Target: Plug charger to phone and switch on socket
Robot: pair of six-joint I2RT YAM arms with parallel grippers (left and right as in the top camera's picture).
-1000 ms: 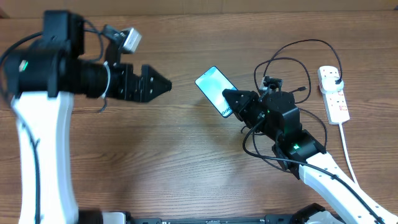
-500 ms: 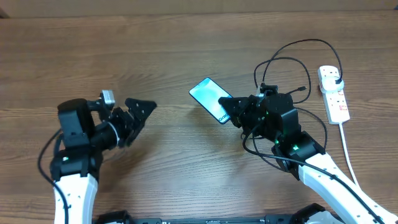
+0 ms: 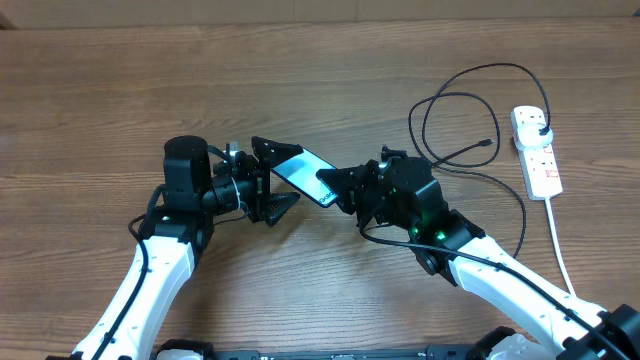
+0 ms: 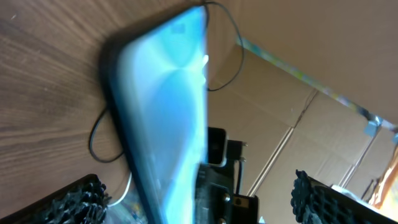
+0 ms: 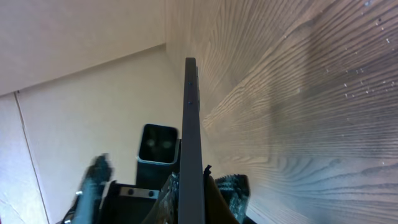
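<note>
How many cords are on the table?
2: the black charger cable looping right of centre into the power strip, and the strip's white cord running down the right edge.

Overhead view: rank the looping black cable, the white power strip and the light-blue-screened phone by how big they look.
1. Thin black looping cable, by spread.
2. White plastic power strip.
3. Slim light-blue-screened phone, only partly visible, so its place below the strip is unsure.
</note>
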